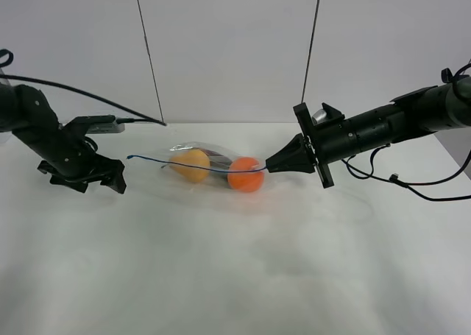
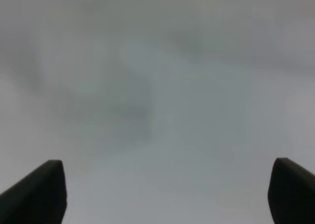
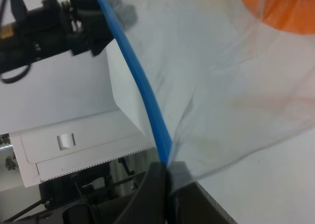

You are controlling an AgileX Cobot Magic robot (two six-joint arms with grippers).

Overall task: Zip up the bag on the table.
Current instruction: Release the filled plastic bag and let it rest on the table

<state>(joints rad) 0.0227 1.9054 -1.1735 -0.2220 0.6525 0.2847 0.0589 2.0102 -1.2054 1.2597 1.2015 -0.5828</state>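
The clear bag [image 1: 213, 166] lies mid-table [image 1: 235, 276] with a yellow pear [image 1: 191, 164], an orange [image 1: 246, 174] and a dark item [image 1: 219, 157] showing through it. Its thin blue zip strip [image 1: 158, 160] runs left to right along the top edge. My right gripper [image 1: 269, 163] is shut on the strip's right end, seen up close in the right wrist view, where the strip [image 3: 142, 86] runs into the pinched gripper [image 3: 166, 179]. My left gripper [image 1: 99, 182] stands open just left of the strip's free end, apart from it. The left wrist view is blurred, with nothing between the gripper [image 2: 170, 194] fingertips [image 2: 47, 189].
Loose black cables [image 1: 412, 188] trail on the table under the right arm. A cable [image 1: 88, 96] arcs over the left arm. A white wall with two thin dark lines stands behind. Bare tabletop stretches in front of the bag.
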